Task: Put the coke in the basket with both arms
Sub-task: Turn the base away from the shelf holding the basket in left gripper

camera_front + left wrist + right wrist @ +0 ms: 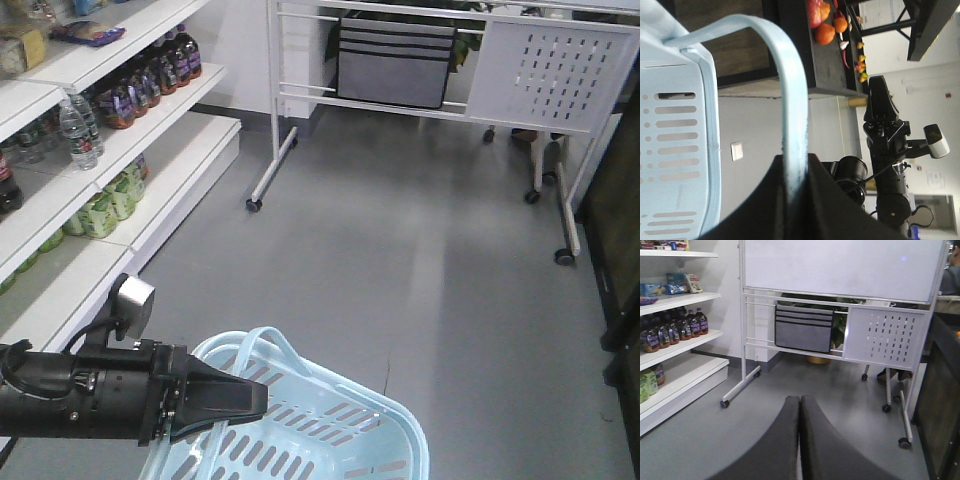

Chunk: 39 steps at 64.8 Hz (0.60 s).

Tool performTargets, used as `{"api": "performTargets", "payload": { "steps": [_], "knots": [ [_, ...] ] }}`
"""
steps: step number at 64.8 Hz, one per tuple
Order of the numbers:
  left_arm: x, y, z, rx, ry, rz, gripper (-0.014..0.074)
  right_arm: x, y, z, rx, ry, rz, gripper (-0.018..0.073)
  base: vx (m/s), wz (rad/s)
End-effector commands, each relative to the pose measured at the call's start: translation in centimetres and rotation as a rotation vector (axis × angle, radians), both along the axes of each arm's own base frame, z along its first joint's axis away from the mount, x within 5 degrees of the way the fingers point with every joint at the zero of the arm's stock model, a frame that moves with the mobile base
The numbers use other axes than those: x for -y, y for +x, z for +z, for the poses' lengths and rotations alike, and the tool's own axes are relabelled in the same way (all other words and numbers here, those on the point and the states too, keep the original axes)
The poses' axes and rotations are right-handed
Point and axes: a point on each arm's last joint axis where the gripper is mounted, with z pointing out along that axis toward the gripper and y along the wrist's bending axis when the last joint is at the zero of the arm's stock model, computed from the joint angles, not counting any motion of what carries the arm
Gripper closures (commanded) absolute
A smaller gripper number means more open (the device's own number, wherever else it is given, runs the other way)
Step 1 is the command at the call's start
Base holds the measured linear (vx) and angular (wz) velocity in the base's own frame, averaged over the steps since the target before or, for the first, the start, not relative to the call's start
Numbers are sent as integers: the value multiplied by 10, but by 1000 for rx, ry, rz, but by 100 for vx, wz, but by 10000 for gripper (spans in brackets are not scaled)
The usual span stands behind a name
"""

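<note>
My left gripper (255, 400) is shut on the handle (790, 95) of a light-blue plastic basket (330, 430) and holds it at the bottom of the front view. In the left wrist view the handle runs straight between the two black fingers (830, 200); the basket wall (675, 135) fills the left side. My right gripper (800, 399) is shut and empty, pointing over the grey floor toward the whiteboard stand. It also shows in the left wrist view (880, 107). Dark bottles (150, 75) stand on the shelf at left; I cannot tell which are coke.
White shelves (150, 170) line the left side with water bottles (80, 130) and green bottles (105, 205). A wheeled whiteboard stand (420, 70) with a grey pouch (395, 60) stands at the back. A dark unit (615, 220) stands at right. Grey floor (400, 260) lies between.
</note>
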Motion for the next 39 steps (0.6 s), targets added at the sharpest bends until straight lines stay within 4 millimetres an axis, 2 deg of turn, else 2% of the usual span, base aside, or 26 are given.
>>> {"api": "performTargets", "payload": {
  "steps": [1,39],
  "knots": [
    [3,2,25,45,-150,18,603,0,-1,5,80,-9,-4,569,-4,-37],
    [3,2,25,45,-150,18,603,0,-1,5,81,-9,-4,569,-3,-32]
  ]
}}
